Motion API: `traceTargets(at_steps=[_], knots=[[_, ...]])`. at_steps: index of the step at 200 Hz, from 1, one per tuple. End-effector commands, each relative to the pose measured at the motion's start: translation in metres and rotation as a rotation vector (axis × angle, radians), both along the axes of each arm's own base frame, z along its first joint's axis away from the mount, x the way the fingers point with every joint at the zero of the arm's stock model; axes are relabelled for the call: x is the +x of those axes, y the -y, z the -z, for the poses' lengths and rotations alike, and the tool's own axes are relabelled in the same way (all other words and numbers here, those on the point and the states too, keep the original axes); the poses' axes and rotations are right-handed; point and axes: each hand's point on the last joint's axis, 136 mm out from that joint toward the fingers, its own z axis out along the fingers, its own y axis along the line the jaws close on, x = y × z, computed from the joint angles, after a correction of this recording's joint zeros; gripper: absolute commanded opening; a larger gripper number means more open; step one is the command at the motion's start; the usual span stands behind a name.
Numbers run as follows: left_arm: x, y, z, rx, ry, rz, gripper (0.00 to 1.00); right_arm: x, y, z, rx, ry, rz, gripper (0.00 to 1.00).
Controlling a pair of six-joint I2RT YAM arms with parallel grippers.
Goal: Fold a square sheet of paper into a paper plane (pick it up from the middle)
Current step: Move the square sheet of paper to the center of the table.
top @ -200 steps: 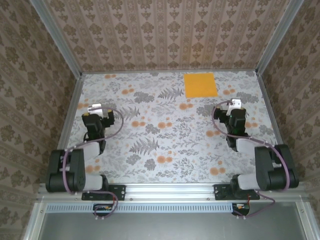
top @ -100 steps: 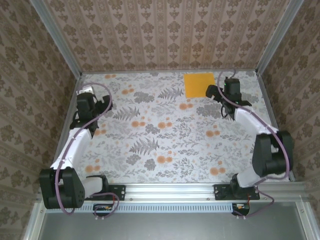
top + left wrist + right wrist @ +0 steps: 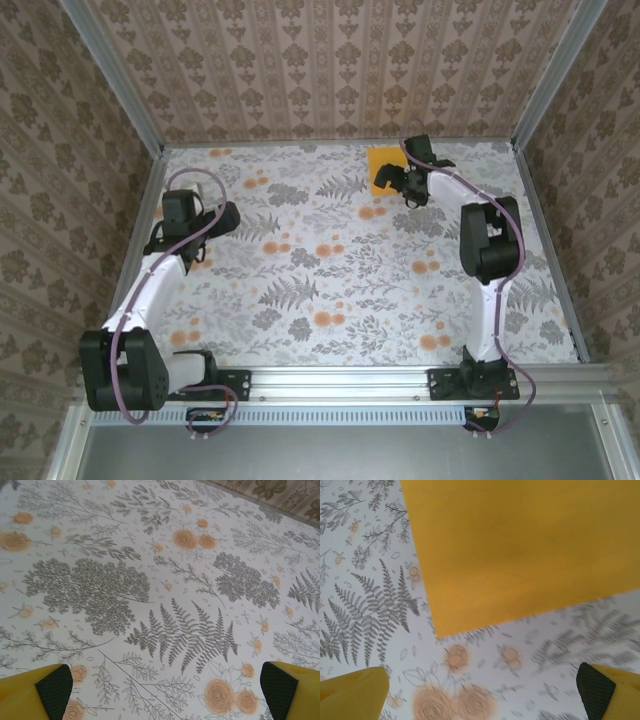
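The square sheet of paper (image 3: 379, 167) is plain orange-yellow and lies flat on the flowered tabletop near the far edge, right of centre. My right gripper (image 3: 398, 181) hangs over its near right part and hides some of it. In the right wrist view the sheet (image 3: 520, 550) covers the upper area, with one corner pointing toward the open space between the yellow fingers (image 3: 355, 695). This right gripper (image 3: 485, 697) is open and holds nothing. My left gripper (image 3: 222, 217) is at the left of the table, far from the sheet. It (image 3: 167, 695) is open over bare cloth.
The table (image 3: 330, 270) is covered with a cloth printed with grey leaves and small orange flowers. Wallpapered walls (image 3: 330, 70) and metal rails (image 3: 540, 210) close it in at the back and both sides. The arm bases stand at the near edge.
Both arms have unfolded from their tucked pose. The right arm reached to the far edge and swung left over the sheet. The left arm stretched out along the left side.
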Motion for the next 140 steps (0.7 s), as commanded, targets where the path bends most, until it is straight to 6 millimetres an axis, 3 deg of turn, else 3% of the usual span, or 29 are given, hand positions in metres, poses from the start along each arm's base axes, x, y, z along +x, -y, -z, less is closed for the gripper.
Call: traceTargets(at_steps=[1, 45, 89, 116, 140], knots=[[0.0, 0.018, -0.003, -0.067, -0.028, 0.049, 1.0, 0.007, -0.012, 0.009, 0.041, -0.047, 0.007, 0.99], [-0.001, 0.024, 0.006, -0.065, -0.055, 0.065, 1.0, 0.034, -0.017, 0.028, 0.018, -0.034, -0.002, 0.99], [-0.002, 0.029, 0.013, -0.065, -0.075, 0.076, 1.0, 0.046, -0.017, 0.037, -0.005, -0.037, -0.012, 1.0], [-0.001, 0.03, 0.016, -0.066, -0.085, 0.075, 1.0, 0.044, -0.018, 0.05, -0.02, -0.072, -0.021, 1.0], [-0.001, 0.029, 0.018, -0.062, -0.096, 0.072, 1.0, 0.023, -0.014, 0.063, -0.064, -0.163, -0.034, 1.0]])
